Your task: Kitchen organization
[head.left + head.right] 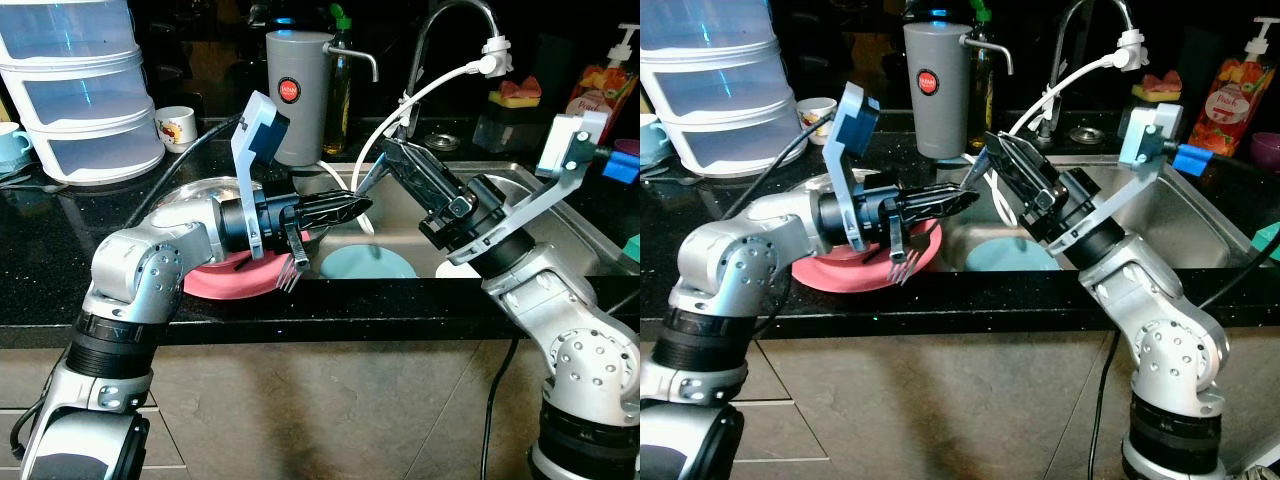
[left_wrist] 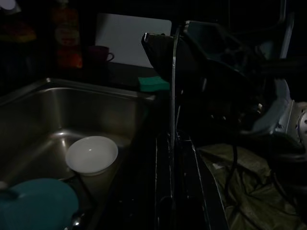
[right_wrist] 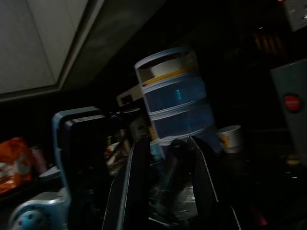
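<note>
Looking like: a fork handoff between the two arms, right over the front edge of the sink point(image 1: 560, 215). That's my read, not a sure thing.

Left claw point(image 1: 350, 208): fingers pinched together with hardly any gap, pointing toward the other arm. A fork point(image 1: 295, 262) hangs just behind the tips, tines down, above the rim of the pink plate point(image 1: 225, 280). It seems clamped around its middle, but I can't make out the contact itself.

Right claw point(image 1: 990, 150): reaching in from the sink side, tips just beside the left claw's tips. The right wrist view shows its two fingers parted a fair bit, with something pale and glinting between them. It's too dark to say whether they touch it.

Doing it well: I'd keep the left grip firm until the right fingers have clearly closed on the handle, then let go slowly. A skinny metal handle will probably twist or slip if both let up together.

If it drops: it lands on the plate, the black counter point(image 1: 60, 270), or in the basin with the teal plate point(image 1: 368, 264) and white bowl point(image 2: 91, 154).

Also around: grey kettle point(image 1: 298, 95), faucet point(image 1: 455, 25), stacked drawer unit point(image 1: 75, 85).
</note>
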`<state>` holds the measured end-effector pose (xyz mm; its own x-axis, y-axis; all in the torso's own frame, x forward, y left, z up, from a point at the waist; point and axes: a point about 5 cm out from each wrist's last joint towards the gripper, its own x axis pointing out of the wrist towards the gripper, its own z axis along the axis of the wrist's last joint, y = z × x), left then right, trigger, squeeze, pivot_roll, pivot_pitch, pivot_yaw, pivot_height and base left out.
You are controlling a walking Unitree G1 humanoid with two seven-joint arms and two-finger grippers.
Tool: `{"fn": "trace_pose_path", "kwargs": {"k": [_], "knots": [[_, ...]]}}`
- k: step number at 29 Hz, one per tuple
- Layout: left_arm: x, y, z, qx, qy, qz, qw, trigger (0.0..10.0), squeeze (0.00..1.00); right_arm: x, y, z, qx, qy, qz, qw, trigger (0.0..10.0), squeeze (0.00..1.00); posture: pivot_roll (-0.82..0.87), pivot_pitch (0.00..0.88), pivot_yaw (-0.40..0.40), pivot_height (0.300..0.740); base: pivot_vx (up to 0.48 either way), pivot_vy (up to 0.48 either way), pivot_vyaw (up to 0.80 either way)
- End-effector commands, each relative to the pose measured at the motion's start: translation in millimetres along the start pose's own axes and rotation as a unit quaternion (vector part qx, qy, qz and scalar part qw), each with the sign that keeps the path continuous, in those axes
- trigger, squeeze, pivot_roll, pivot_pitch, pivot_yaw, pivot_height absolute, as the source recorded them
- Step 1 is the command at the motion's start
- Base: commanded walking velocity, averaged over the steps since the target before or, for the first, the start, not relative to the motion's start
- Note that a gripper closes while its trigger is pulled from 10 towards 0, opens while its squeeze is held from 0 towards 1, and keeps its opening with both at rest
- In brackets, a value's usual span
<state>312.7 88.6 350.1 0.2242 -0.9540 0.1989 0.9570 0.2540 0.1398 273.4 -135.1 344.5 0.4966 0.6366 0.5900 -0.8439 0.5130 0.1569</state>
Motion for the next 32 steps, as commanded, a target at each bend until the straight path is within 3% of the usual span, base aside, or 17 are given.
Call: {"fn": "trace_pose_path", "kwargs": {"k": [1,2,4,5,12,17,18,19,20,22,23,31,32], "knots": [[2.8,-5.0,-1.5,0.001,0.005,-0.012,1.0,10.0,0.0,0.2,6.3,-1.5,0.004,0.004,0.015,1.0,10.0,0.0,0.05,0.131,-0.03,0.74,0.0,0.0,0.0],[3.5,-4.7,-1.9,-0.001,0.005,-0.011,1.0,10.0,0.0,1.2,8.8,-6.3,0.013,0.009,0.018,1.0,1.6,0.0,0.05,0.133,-0.03,0.74,0.0,0.0,0.0],[3.6,-4.4,-1.8,-0.001,0.005,-0.01,1.0,10.0,0.0,1.5,9.1,-7.9,0.015,0.012,0.018,1.0,1.6,0.0,0.05,0.133,-0.03,0.74,0.0,0.0,0.0],[3.5,-4.3,-1.7,-0.001,0.005,-0.01,1.0,10.0,0.0,1.4,9.4,-9.2,0.016,0.013,0.018,1.0,0.0,0.0,0.05,0.133,-0.03,0.74,0.0,0.0,0.0],[3.5,-5.2,-1.1,0.001,0.003,-0.009,1.0,10.0,0.0,-0.1,10.3,-11.8,0.025,0.018,0.023,0.999,0.0,0.0,0.05,0.132,-0.031,0.74,0.0,0.0,0.0],[4.9,-0.2,-1.9,0.014,0.005,0.023,1.0,10.0,0.0,-1.3,8.9,-14.0,0.024,0.023,0.018,0.999,0.0,0.0,0.05,0.132,-0.031,0.74,0.0,0.0,0.0],[4.9,2.0,-2.1,0.021,0.007,0.035,0.999,10.0,1.0,-1.7,6.6,-15.9,0.018,0.03,0.01,0.999,0.0,0.0,0.05,0.132,-0.031,0.74,0.0,0.0,0.0],[4.8,3.3,-2.2,0.025,0.009,0.042,0.999,10.0,1.0,-2.1,5.0,-17.2,0.014,0.035,0.004,0.999,0.0,0.0,0.05,0.132,-0.031,0.74,0.0,0.0,0.0],[4.7,6.2,-1.9,0.026,0.009,0.058,0.998,10.0,1.0,-2.2,1.7,-19.2,0.005,0.045,-0.008,0.999,10.0,0.0,0.05,0.132,-0.031,0.74,0.0,0.0,0.0],[4.5,8.0,-1.7,0.026,0.009,0.068,0.997,10.0,1.0,-2.3,-0.6,-20.4,-0.002,0.05,-0.017,0.999,10.0,0.0,0.05,0.132,-0.031,0.74,0.0,0.0,0.0],[3.8,10.8,-0.6,0.028,0.006,0.08,0.996,10.0,0.0,-2.1,-3.3,-21.0,-0.008,0.052,-0.026,0.998,10.0,0.0,0.05,0.134,-0.03,0.74,0.0,0.0,0.0],[-2.2,17.6,0.6,0.005,0.022,0.114,0.993,10.0,0.0,0.6,-33.0,-16.9,-0.078,0.053,-0.128,0.987,10.0,0.0,0.06,0.138,-0.029,0.74,0.0,0.0,0.0],[-4.8,16.4,-0.1,-0.006,0.029,0.118,0.993,10.0,0.0,1.4,-49.2,-18.7,-0.128,0.064,-0.178,0.974,10.0,0.0,0.06,0.138,-0.029,0.74,0.0,0.0,0.0]]}}
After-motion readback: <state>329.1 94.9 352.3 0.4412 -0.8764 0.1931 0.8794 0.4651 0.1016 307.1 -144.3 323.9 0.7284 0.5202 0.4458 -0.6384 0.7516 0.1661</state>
